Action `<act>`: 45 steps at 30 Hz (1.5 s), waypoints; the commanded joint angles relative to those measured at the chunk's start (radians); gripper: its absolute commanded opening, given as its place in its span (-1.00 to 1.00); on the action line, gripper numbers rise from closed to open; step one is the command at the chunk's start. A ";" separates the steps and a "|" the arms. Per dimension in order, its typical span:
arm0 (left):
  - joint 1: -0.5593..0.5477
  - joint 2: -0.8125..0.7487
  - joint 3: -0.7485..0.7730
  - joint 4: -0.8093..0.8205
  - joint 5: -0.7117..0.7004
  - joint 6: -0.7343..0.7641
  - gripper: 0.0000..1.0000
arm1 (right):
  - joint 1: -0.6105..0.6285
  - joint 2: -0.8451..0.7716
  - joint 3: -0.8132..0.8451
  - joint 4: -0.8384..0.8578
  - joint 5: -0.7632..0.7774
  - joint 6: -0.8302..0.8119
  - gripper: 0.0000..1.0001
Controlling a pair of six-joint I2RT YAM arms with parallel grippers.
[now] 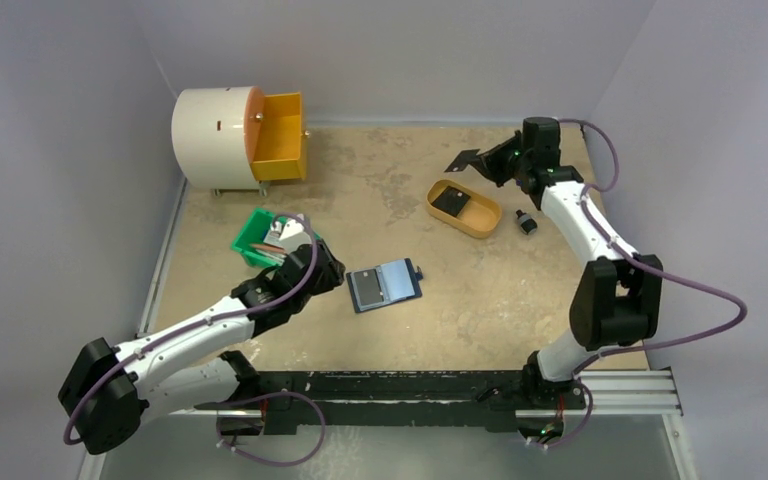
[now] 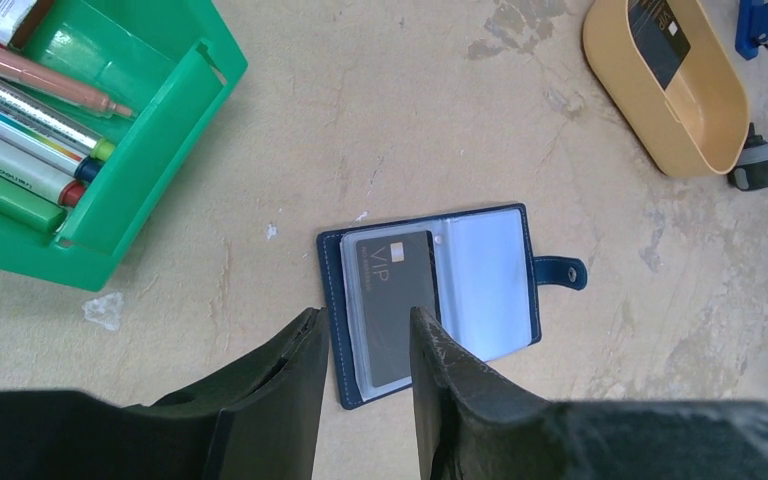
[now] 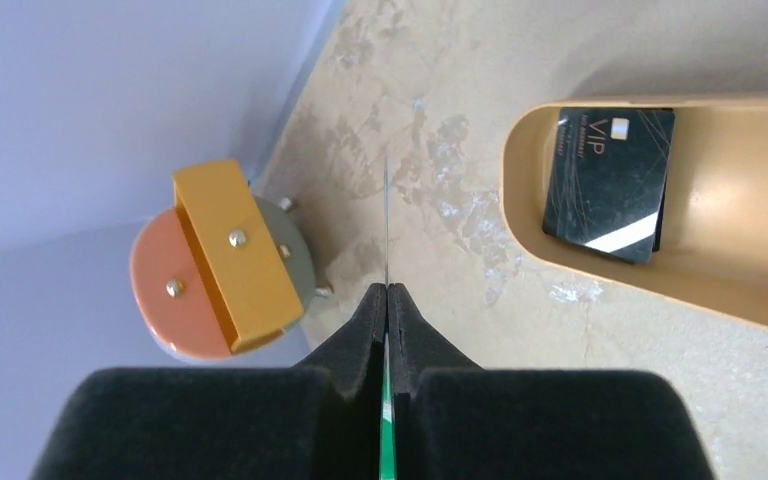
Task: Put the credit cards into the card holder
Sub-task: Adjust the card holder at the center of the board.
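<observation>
Right jaws pinch thin card [image 3: 387,225] edge-on; black cards [image 3: 608,182] in yellow tray [image 3: 680,297].

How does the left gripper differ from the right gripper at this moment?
The left gripper is open and seems to hold nothing; the right gripper is shut on a thin card, seen edge-on from its wrist. The left gripper hangs over the open card holder; the right gripper is beside the yellow tray, farther back. Both are black.
</observation>
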 commanded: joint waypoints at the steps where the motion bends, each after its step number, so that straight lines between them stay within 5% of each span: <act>1: -0.004 -0.021 0.021 0.019 0.000 -0.005 -0.30 | 0.027 -0.100 0.086 0.001 -0.089 -0.280 -1.00; 6: -0.021 0.009 0.006 0.113 0.103 0.041 -0.22 | 0.218 -0.267 -0.030 -0.099 -0.058 -0.694 -1.00; 10: -0.053 0.094 0.033 0.170 0.115 0.056 -0.17 | 0.276 -0.346 -0.209 -0.147 -0.184 -0.774 -1.00; 17: -0.071 0.264 0.112 0.146 0.062 0.068 -0.21 | 0.294 -0.385 -0.440 -0.052 -0.312 -0.750 -1.00; 29: -0.070 0.452 0.163 0.062 -0.012 0.088 -0.24 | 0.297 -0.264 -0.508 0.056 -0.333 -0.688 -1.00; 45: -0.069 0.555 0.240 0.108 -0.030 0.167 -0.28 | 0.322 -0.429 -0.603 -0.002 -0.222 -0.641 -1.00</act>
